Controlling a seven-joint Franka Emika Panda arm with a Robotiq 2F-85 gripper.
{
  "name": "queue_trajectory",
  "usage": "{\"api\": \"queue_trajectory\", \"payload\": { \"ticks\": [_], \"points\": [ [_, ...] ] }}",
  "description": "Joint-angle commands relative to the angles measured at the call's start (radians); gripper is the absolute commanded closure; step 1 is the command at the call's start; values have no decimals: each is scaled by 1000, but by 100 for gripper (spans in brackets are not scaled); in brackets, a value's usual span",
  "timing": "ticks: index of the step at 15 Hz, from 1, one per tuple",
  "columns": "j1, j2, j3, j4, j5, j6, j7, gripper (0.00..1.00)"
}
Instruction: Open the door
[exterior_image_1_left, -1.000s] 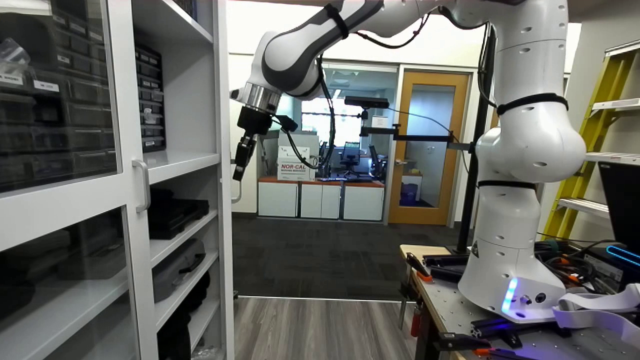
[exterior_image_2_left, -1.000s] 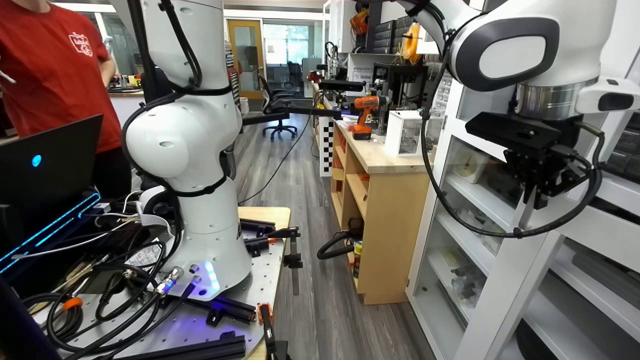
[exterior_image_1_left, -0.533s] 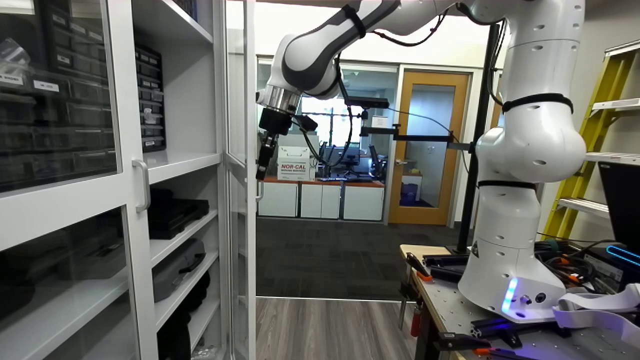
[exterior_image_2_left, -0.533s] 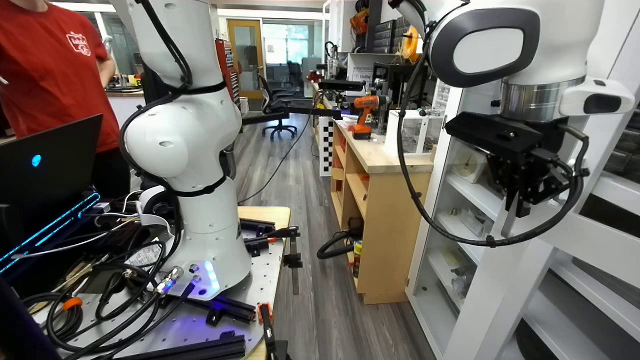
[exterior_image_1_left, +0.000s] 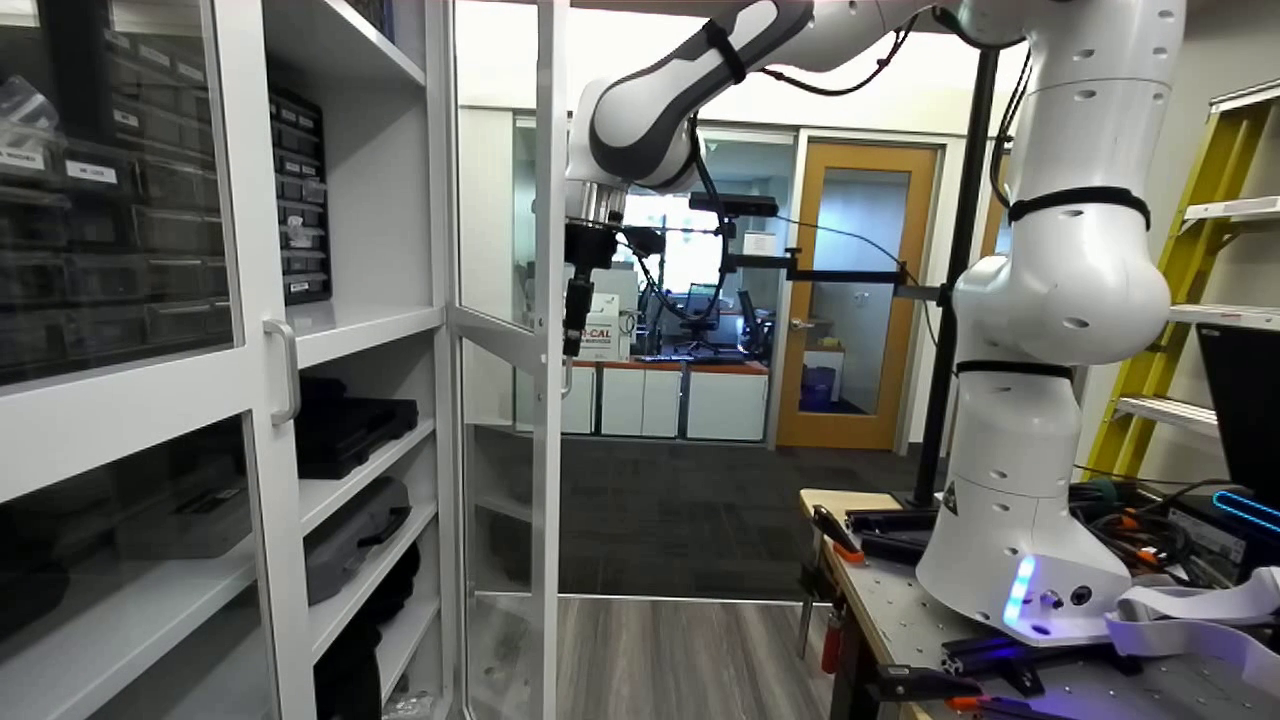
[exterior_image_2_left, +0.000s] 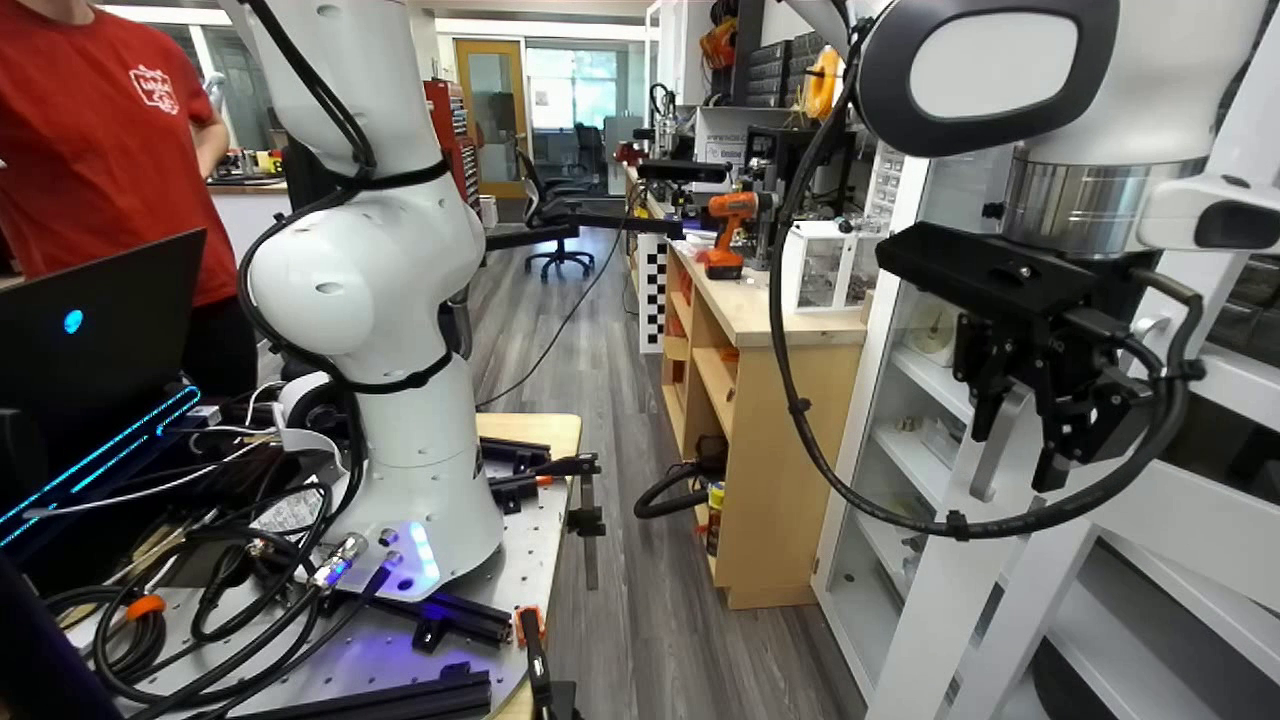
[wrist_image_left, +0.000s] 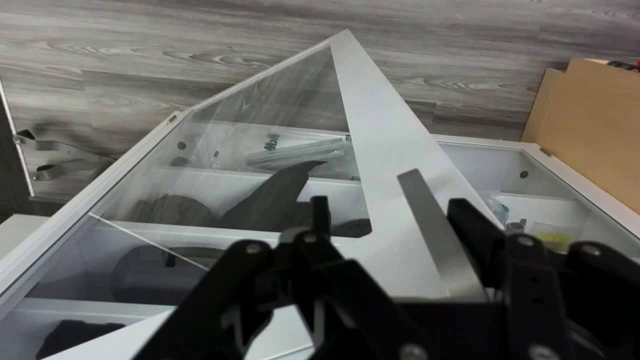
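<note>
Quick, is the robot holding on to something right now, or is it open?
End effector: open, its fingers apart, with the handle of the glass door between them but not clamped.

Glass door (exterior_image_1_left: 505, 340) partly open, pincer (exterior_image_1_left: 573, 347) near handle (exterior_image_1_left: 569, 378).

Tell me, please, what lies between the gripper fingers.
The handle of the cabinet door lies between the spread fingers, closer to one, as the wrist view shows.
</note>
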Motion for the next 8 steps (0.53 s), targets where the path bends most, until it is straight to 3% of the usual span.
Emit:
{"api": "queue_trajectory", "payload": {
  "ticks": [1, 3, 8],
  "points": [
    [-47, -8, -37, 43, -96, -24, -4, 8],
    [-52, -7, -44, 47, -124, -39, -3, 0],
    [-57, -6, -54, 53, -155, -68, -13, 0]
  ]
}}
